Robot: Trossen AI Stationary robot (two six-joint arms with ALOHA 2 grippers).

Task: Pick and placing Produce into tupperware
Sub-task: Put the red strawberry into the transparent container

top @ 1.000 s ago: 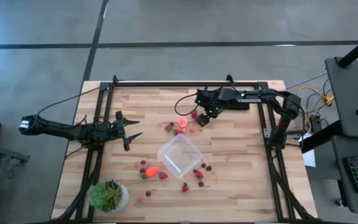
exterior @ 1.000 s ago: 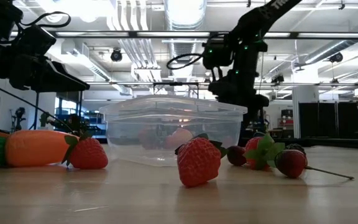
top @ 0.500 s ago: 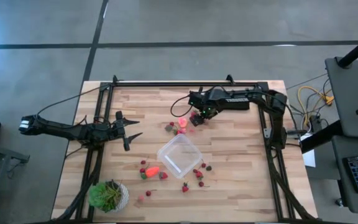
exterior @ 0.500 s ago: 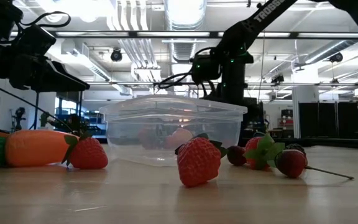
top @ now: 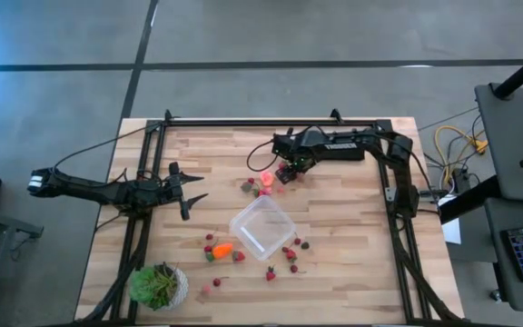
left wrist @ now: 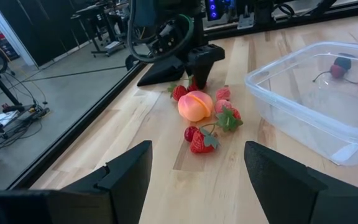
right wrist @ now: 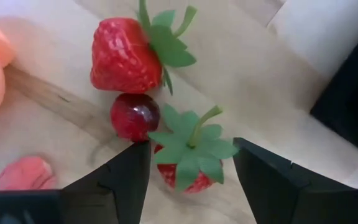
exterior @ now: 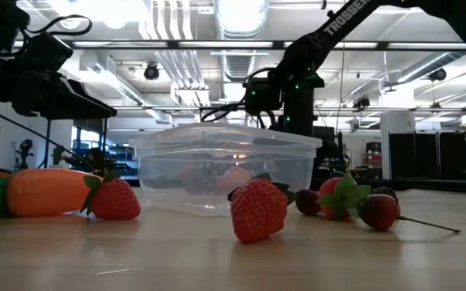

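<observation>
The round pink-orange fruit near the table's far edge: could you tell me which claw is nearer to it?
Right. The right claw hangs low just beside the round pink-orange fruit, over neighbouring strawberries. The left claw waits well off toward the table's left side.

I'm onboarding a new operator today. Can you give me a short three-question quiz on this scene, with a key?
1. True or false: the tupperware already holds the orange carrot.
2. Multiple choice: what lies between the fingers of the right tool? A) a strawberry with a green leafy top, B) the carrot, C) the potted plant.
3. Short answer: which tool waits with its fingers spread, away from the produce?

Key:
1. False. The carrot lies on the table beside the container.
2. A. The strawberry sits between the fingers, which are not yet closed on it.
3. The left tool, hovering at the table's left side.
</observation>
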